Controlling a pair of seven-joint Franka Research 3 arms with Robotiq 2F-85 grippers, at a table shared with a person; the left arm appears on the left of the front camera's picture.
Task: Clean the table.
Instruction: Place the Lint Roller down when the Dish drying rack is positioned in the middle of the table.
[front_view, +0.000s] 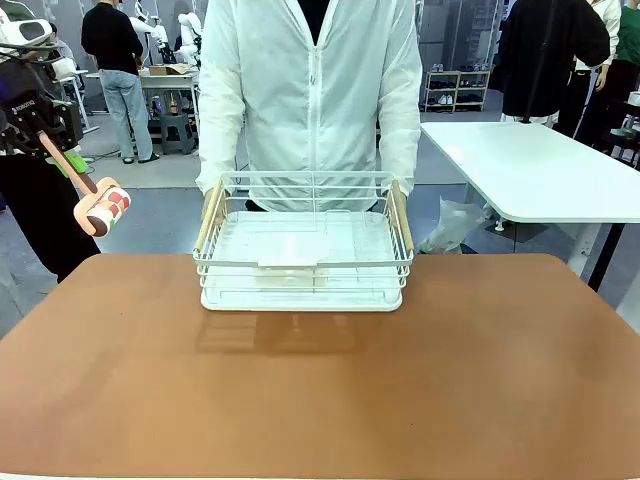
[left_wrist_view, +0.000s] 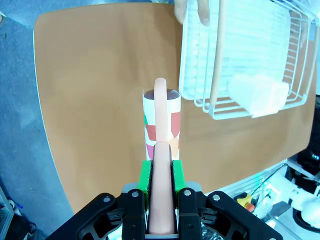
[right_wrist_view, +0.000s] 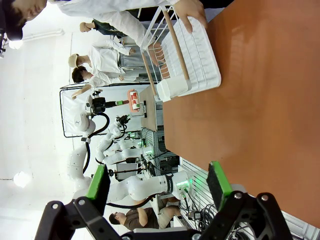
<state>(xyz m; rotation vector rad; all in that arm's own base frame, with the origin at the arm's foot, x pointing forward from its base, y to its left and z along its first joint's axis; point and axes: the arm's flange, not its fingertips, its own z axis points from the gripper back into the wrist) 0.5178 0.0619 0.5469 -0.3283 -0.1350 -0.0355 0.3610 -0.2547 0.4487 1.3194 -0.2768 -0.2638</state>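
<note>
The table (front_view: 320, 390) has a smooth reddish-brown top. My left gripper (front_view: 68, 160) hangs above and beyond its far left corner, shut on the pink handle of a lint roller (front_view: 105, 208). The roller's head is white with red patches and points down toward the floor side. In the left wrist view the green pads (left_wrist_view: 146, 175) clamp the handle, and the roller (left_wrist_view: 161, 122) hovers over the table (left_wrist_view: 95, 85). My right gripper (right_wrist_view: 157, 182) is open with nothing between its fingers, off the table's (right_wrist_view: 260, 100) edge.
A white wire rack (front_view: 303, 250) with wooden handles stands at the far middle of the table. A person in a white jacket holds both handles (front_view: 400, 215). A white-topped table (front_view: 540, 170) stands at the back right.
</note>
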